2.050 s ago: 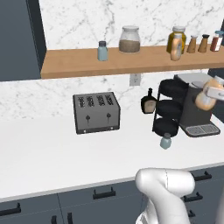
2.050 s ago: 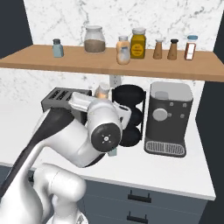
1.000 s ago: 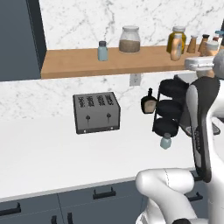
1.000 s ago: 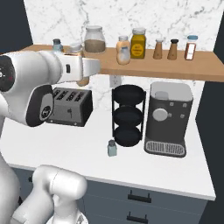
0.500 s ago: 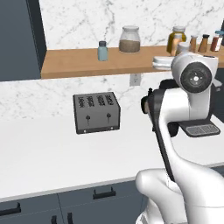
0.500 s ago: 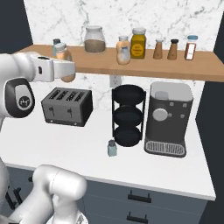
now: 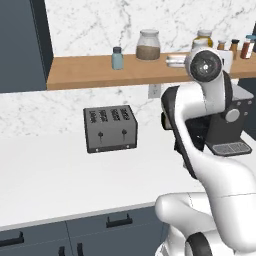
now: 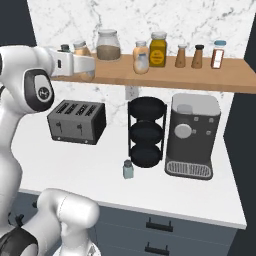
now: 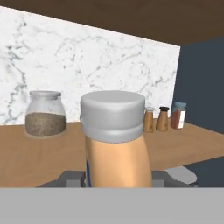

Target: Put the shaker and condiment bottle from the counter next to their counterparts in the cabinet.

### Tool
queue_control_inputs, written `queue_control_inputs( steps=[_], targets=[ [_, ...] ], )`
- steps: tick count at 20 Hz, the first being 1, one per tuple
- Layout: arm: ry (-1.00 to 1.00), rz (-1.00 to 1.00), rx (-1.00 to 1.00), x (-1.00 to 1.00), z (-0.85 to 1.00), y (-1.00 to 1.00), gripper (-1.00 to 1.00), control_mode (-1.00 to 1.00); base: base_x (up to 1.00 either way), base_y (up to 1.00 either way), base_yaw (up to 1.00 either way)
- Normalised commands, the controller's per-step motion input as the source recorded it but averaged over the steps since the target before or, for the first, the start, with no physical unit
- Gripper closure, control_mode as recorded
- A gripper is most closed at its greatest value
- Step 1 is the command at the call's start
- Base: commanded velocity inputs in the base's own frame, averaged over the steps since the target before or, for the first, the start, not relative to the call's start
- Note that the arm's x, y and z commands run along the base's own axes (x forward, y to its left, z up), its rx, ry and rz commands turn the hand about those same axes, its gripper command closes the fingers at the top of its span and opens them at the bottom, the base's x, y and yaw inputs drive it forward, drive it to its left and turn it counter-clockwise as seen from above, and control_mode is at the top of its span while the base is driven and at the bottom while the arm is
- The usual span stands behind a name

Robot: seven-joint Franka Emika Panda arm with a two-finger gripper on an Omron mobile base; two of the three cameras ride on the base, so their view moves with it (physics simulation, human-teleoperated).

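The condiment bottle (image 9: pixel 114 140) looms upright before the cabinet (image 9: pixel 39 153), glass jar (image 9: pixel 44 113) behind.

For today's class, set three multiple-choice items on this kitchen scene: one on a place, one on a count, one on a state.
1. Where does the shaker that is off the shelf stand?
A. On the counter, in front of the black tiered rack
B. On top of the toaster
C. Inside the coffee machine

2. How many slots does the toaster have?
A. Two
B. Four
C. Six

3. What is the state of the claw?
A. Open and holding nothing
B. Shut on the condiment bottle
C. Shut on the jar of brown grains

Answers:
1. A, the right base view shows it on the white counter by the rack.
2. B, four slots show on its top.
3. B, the hand view shows the amber, pale-capped condiment bottle between its fingers.
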Motion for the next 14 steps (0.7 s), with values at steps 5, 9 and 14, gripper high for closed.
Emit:
queue_control_inputs(
  steps=[5,9,14],
  targets=[
    [0.06,-0.17,-0.05,0.28,-0.03,0.01,1.0,-1.0,0.0,0.0,0.0],
    [0.02,-0.14,0.0,0.23,-0.12,0.0,1.0,-1.0,0.0,0.0,0.0],
    [0.0,0.0,0.03,0.12,0.0,0.0,1.0,-1.0,0.0,0.0,0.0]
  ],
)
